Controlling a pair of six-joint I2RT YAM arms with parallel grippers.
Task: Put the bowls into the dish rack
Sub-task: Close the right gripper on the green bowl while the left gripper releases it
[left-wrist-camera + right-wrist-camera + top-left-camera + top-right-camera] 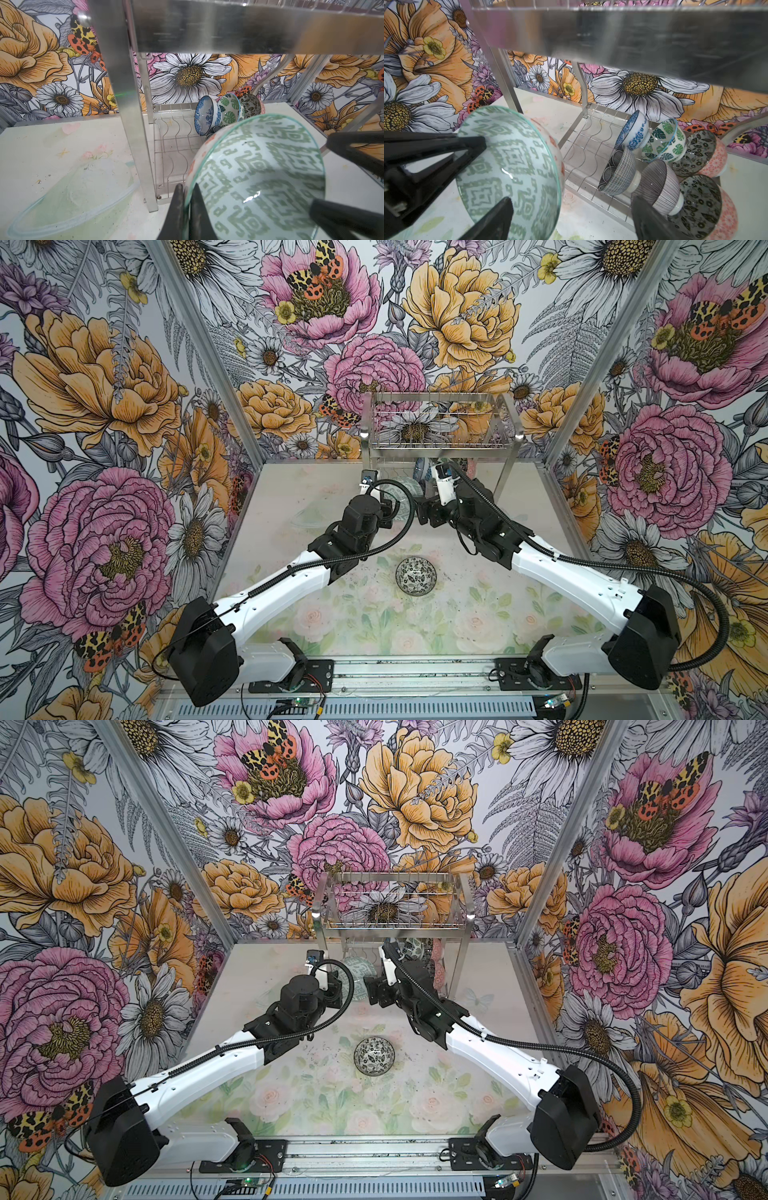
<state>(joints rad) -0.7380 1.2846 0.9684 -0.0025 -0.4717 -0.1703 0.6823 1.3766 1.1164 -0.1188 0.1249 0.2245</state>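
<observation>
A green bowl (259,176) facing away from the rack (124,124)
The left claw (187,199) pinches its rim; the right claw (571,198) gapes wide beside it.

Both top views look from high over the near edge, tilted down toward the back wall, far off. Each takes in the whole table (291,489) with the rack (440,445) at the back. It's nearly the same scene, shifted a bit sideways.

The left wrist cam sits low and very close, facing under the rack's top shelf toward the back wall, with the green bowl (259,176) right up against the lens. The right wrist cam is equally low and close, aimed at the same lower shelf from further right.

Both wrist views share the green bowl, racked bowls (664,141) and dividers (591,141).
</observation>
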